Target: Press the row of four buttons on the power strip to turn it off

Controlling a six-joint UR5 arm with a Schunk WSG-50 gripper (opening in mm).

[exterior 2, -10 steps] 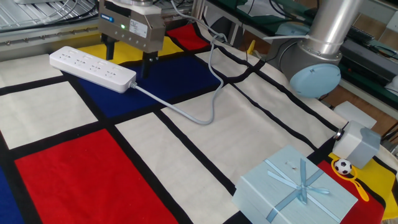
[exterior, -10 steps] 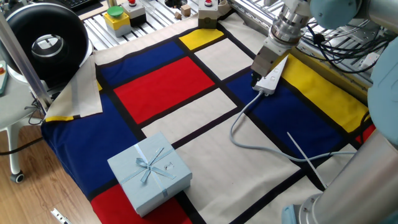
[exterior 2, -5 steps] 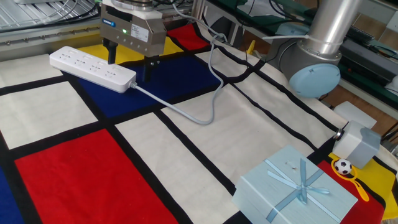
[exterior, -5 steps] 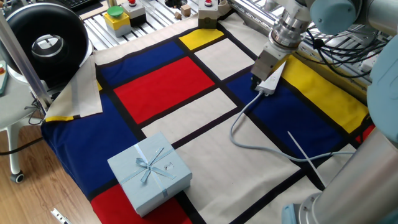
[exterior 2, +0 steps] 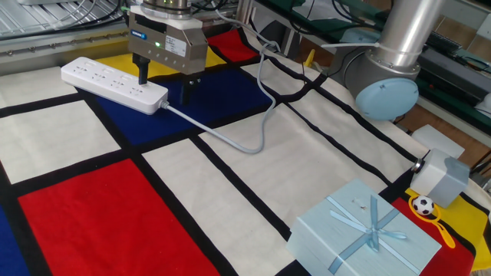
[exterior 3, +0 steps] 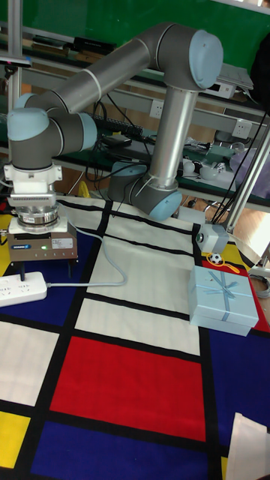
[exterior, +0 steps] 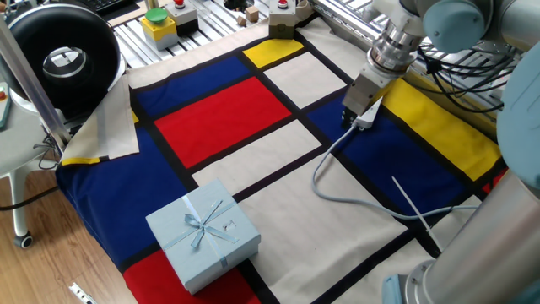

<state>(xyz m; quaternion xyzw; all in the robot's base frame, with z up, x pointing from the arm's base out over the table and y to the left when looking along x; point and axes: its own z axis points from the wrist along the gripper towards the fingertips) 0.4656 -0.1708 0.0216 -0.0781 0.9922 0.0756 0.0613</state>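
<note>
My gripper [exterior 2: 163, 83] hangs with its two dark, slim fingers [exterior 2: 143, 73] spread apart, pinching nothing; one finger stands over the cord end of the power strip [exterior 2: 113, 84] and the other comes down past its far edge over the blue cloth, and I cannot tell whether either tip touches anything. The gripper body is a boxy grey metal block with a small green light on its face. The power strip is a long, narrow bar of smooth white plastic with rounded ends and small dark socket holes, lying flat at the edge of a dark blue panel. The row of four buttons on its face is too pale to make out in any view. A pale grey cord [exterior 2: 247, 139] runs from the strip's end just below my fingers and curls loosely across the cloth. The tablecloth [exterior 2: 115, 207] is a flat fabric of red, blue, yellow and cream rectangles split by black bands. Well apart from me, near the table edge, sits a square light blue gift box [exterior 2: 364, 234] tied with a matching ribbon bow. Beside it are a small grey cube [exterior 2: 439, 175] and a tiny football charm [exterior 2: 420, 205]. Compared with a second ago, my gripper has moved a little along the strip; the strip and cord lie where they did.
</note>
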